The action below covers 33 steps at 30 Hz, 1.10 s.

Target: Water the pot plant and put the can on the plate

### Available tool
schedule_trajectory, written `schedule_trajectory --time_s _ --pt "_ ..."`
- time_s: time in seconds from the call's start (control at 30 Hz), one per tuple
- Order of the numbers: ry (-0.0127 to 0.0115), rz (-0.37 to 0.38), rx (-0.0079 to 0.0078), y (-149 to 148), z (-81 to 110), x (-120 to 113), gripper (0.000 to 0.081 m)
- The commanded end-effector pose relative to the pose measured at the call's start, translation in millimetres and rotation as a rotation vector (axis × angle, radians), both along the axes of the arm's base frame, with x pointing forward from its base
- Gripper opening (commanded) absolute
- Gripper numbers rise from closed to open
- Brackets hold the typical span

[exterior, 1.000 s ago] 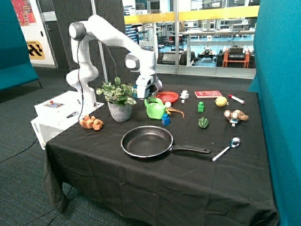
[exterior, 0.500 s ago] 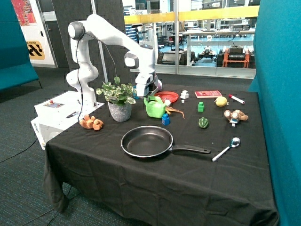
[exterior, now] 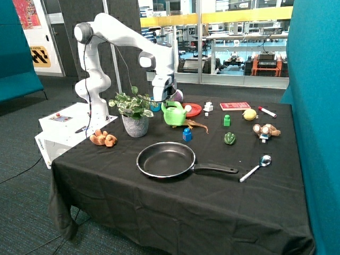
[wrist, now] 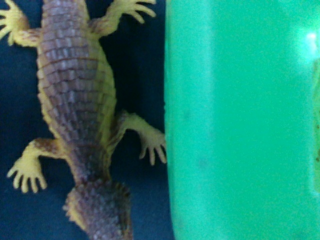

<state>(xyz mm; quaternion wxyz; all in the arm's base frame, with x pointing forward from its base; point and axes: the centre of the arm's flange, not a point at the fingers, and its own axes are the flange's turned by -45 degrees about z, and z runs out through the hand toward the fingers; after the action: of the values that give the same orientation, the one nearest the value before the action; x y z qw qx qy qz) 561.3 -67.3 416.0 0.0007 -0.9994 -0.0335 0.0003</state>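
The light-green can hangs just above the table, between the pot plant and the red plate. My gripper holds it from above by the handle side. The can's white-tipped spout points toward the plate, away from the plant. In the wrist view the can's green wall fills half the picture, with the black cloth just below it. The plant stands upright in its grey pot, a short way from the can. The plate lies flat behind the can and is partly hidden by it.
A toy lizard lies under the can, also in the outside view, next to a blue block. A black frying pan sits near the front. A green pepper toy, green block and lemon lie further off.
The gripper has risen with the can in it. The can has left the table and shifted slightly toward the back. The plant and plate have not moved.
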Motion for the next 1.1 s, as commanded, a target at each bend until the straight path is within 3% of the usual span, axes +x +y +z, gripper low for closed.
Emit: schedule_trajectory --time_s 0.0,0.73,1.07 --pt "-0.0007 0.018 -0.0014 14 14.9 -9 0.0" --pt "-0.0007 0.021 -0.0014 42 31.6 -33 0.0" --pt "-0.0006 -0.037 -0.0014 76 38.5 -66 0.0"
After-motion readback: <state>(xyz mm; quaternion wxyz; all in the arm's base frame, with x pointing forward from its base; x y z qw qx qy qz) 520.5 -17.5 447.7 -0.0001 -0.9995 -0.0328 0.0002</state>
